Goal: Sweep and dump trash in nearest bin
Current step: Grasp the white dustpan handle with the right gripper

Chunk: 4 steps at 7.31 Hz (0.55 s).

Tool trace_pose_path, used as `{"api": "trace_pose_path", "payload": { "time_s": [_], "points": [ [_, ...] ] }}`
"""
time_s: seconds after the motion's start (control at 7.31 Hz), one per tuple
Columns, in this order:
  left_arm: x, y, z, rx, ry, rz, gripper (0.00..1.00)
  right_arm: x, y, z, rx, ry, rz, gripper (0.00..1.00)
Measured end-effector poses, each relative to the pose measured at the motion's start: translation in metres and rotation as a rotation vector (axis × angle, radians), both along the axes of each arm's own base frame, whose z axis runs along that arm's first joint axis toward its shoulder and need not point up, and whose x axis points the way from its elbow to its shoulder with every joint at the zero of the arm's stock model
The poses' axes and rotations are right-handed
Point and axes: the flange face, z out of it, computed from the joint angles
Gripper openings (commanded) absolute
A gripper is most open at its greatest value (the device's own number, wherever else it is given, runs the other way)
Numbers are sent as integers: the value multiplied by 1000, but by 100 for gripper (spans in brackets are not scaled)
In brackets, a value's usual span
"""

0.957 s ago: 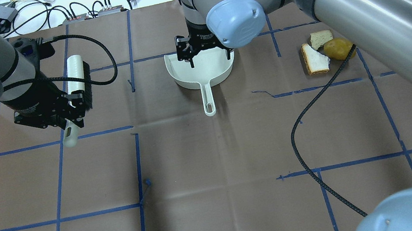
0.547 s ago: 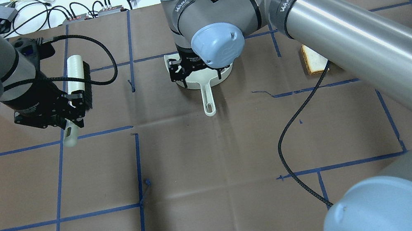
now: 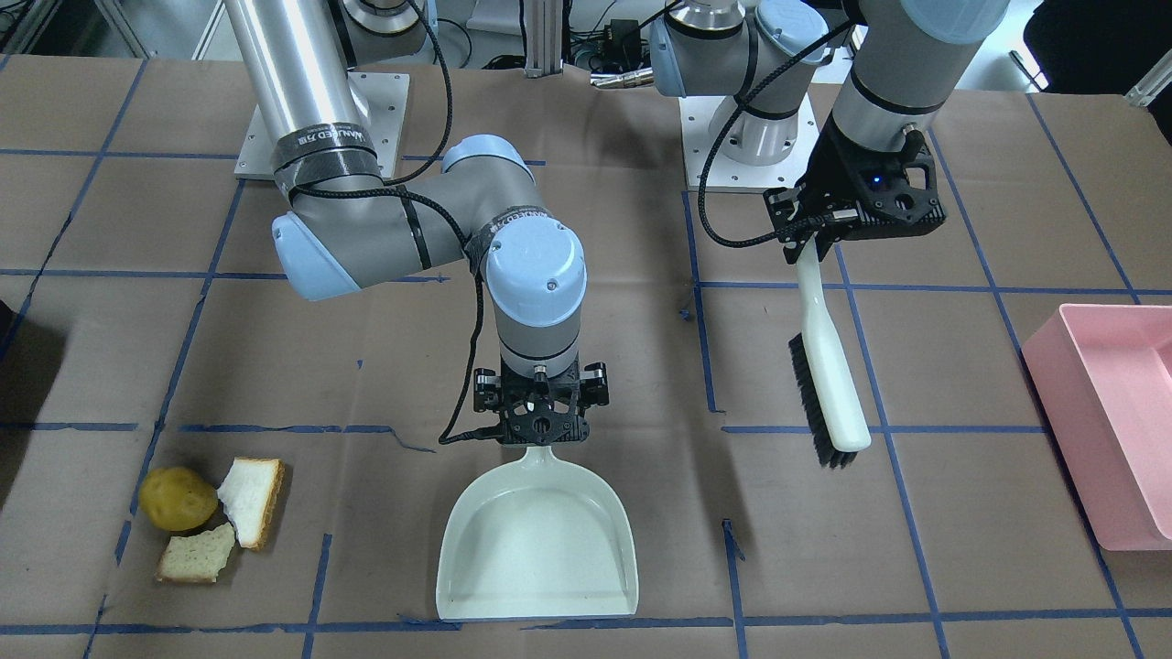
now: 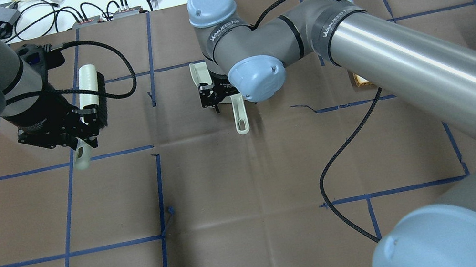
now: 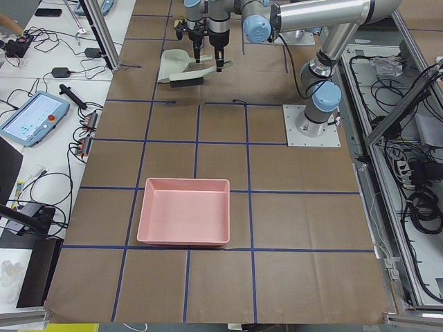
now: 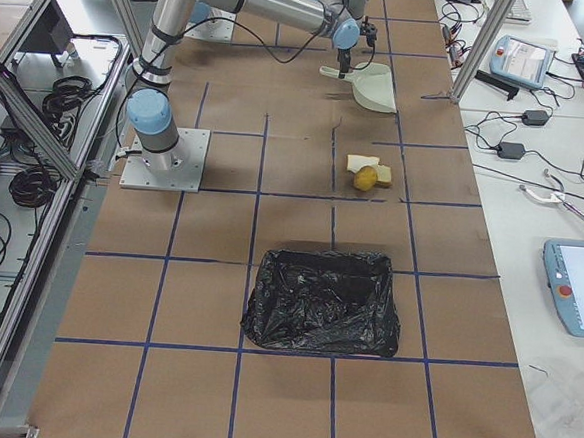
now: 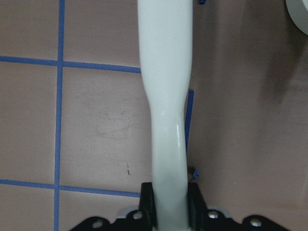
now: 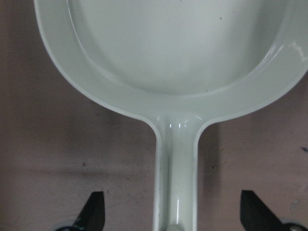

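Looks like the step of taking the dustpan [image 3: 536, 540] with the right hand [image 3: 540, 437], its fingers spread wide, 1 on each side of the handle [image 8: 175, 178] and touching neither side. To do it well: keep the handle in the middle between the 2 fingers, go down with the tips close to the table [image 3: 366, 567], then squeeze slowly and squarely, so as not to turn the pan or push it away. Better to grip near the pan body than at the far end of the handle, for less tipping in the lift. Probably smooth and slippery plastic, so a firm hold needed. Nothing to correct at the left hand [image 3: 818, 233], gripping the thin end of the brush [image 3: 829, 366], with the bristles turned toward the dustpan side. About the trash: 3 pieces lying close together on the table, a potato [image 3: 178, 499], a bread slice [image 3: 252, 499] and a torn bread piece [image 3: 195, 555]. Well apart from the right hand, off to the robot's right of the dustpan, and much farther from the brush. In the exterior right view, placed between the dustpan and the black bin [image 6: 322, 299], therefore judged the nearest one, not the pink tray [image 3: 1108, 430] at the other end.
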Motion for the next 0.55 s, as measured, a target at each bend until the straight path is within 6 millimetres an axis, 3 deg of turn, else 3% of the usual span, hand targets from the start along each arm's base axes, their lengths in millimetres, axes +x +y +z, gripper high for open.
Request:
{"api": "trace_pose_path", "payload": {
  "time_s": [0.55],
  "points": [
    [-1, 1, -1, 3, 4, -2, 6, -3, 2, -14, 9, 6, -48, 100]
  ]
}}
